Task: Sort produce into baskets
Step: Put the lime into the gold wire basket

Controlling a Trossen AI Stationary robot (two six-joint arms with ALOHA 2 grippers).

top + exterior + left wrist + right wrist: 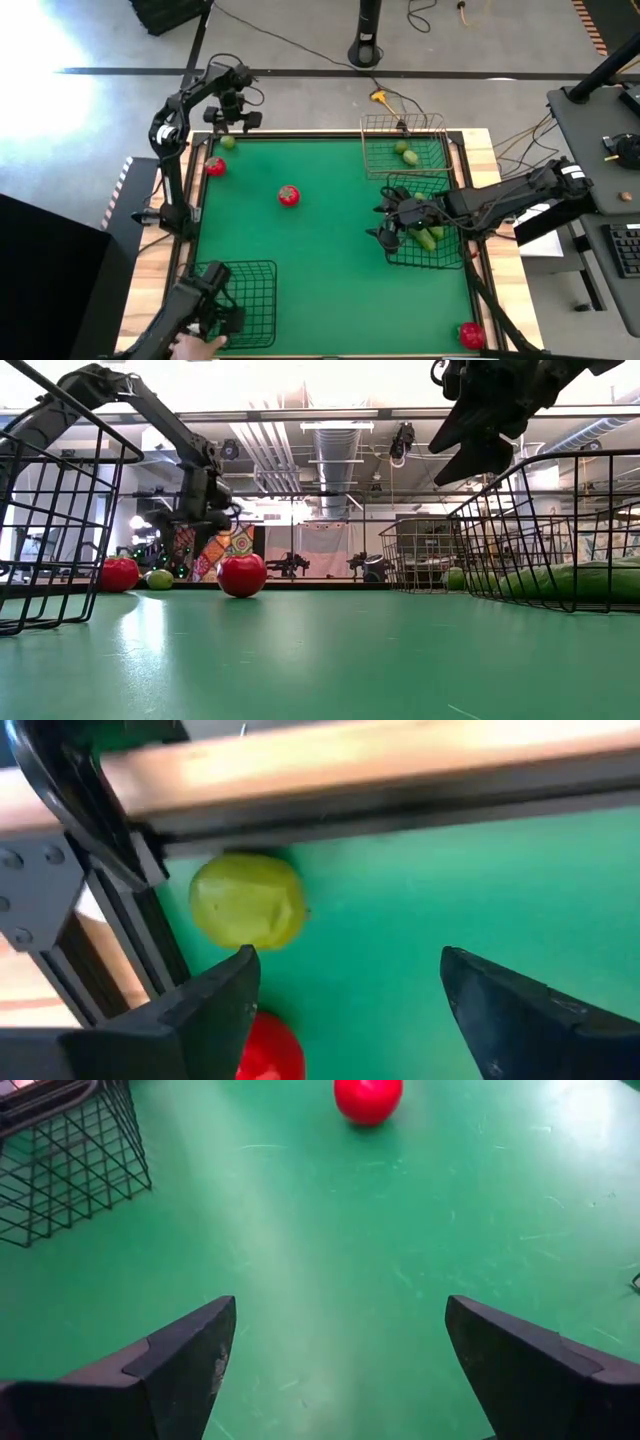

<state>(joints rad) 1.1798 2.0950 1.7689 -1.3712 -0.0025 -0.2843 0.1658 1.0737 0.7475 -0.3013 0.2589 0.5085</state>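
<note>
- High view: left claw (230, 113) at the surface's (320, 260) far left corner, over a green ball (228, 143) with a red piece (215, 167) just beside it; another red piece (289, 196) out in the middle, nearer the left arm. Right claw (392, 228) at the left edge of the right black basket (428, 258), which holds cucumber-like pieces (430, 236). Tan basket (405, 143) behind it with green pieces; a third red piece (472, 335) at the near right corner; near-left black basket (242, 300) part covered by a dark arm and a person's hand (200, 348)
- Low view: left claw (200, 520) hanging just above the ball (160, 579); right claw (480, 445) raised over the basket rim, carrying nothing visible
- Left wrist view: fingers (200, 1010) parted, nothing between them; ball (247, 902) ahead and off toward one finger, against the edge rail; red piece (265, 1055) half hidden under that finger, so centring on the ball needs a sideways shift. Ball roughly round, no long axis
- Right wrist view: fingers (180, 1355) spread wide, empty; red piece (368, 1098) well ahead, cut off by the frame; black basket corner (70, 1160) off to the side
</note>
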